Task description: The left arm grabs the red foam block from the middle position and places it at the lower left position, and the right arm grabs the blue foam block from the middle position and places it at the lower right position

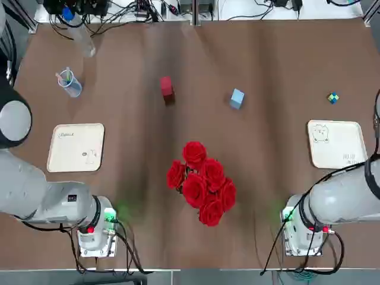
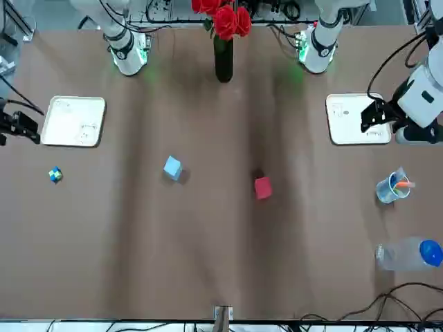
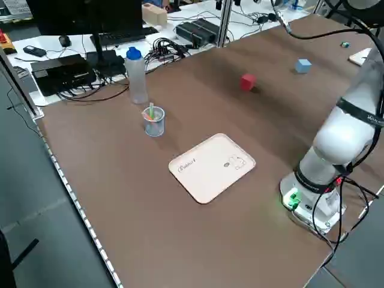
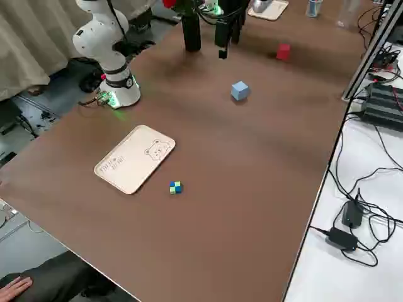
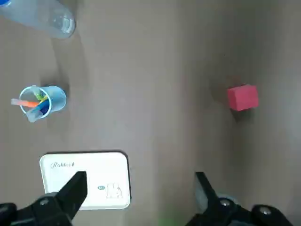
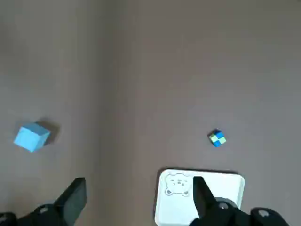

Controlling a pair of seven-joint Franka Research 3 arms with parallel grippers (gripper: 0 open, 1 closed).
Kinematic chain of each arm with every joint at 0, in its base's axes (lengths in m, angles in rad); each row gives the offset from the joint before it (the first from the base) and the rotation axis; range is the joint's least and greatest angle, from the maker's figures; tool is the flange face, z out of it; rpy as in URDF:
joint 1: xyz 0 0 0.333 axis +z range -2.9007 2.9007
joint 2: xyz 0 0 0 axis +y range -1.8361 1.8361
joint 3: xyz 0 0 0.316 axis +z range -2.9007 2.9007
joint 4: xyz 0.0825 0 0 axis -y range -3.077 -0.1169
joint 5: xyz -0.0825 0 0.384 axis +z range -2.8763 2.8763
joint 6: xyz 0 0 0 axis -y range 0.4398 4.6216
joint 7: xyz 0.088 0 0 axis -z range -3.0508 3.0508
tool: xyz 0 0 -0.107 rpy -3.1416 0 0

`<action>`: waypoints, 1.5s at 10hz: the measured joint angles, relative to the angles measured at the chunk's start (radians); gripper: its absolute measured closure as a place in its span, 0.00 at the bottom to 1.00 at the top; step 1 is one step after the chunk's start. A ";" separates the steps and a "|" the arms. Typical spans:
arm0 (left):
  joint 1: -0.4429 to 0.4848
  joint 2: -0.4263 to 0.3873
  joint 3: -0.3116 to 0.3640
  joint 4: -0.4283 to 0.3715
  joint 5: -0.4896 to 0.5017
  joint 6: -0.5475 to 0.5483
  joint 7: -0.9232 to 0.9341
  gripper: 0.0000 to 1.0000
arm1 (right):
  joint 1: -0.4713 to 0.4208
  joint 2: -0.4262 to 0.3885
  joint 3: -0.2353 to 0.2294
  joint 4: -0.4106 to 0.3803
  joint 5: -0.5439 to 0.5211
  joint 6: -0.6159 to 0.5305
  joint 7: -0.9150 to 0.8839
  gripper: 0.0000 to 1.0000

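The cream tray (image 5: 84,179) near the bench's left edge carries the word "Rabbit" in small script at one corner, readable in the left wrist and left side views. The matching tray (image 1: 335,143) near the right edge has printing too small to read.

Both Franka arms are built of smooth white rounded segments with dark grey bands at the joints. Each round white base (image 1: 95,237) carries a glowing green light and small red buttons, with black cables trailing off. The two-finger grippers (image 5: 138,188) have matte black, wedge-shaped fingers (image 6: 75,195).
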 joint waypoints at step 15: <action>-0.326 0.385 -0.049 -0.097 0.010 0.390 -0.863 0.00 | 0.312 0.272 0.016 -0.079 0.052 0.191 0.164 0.00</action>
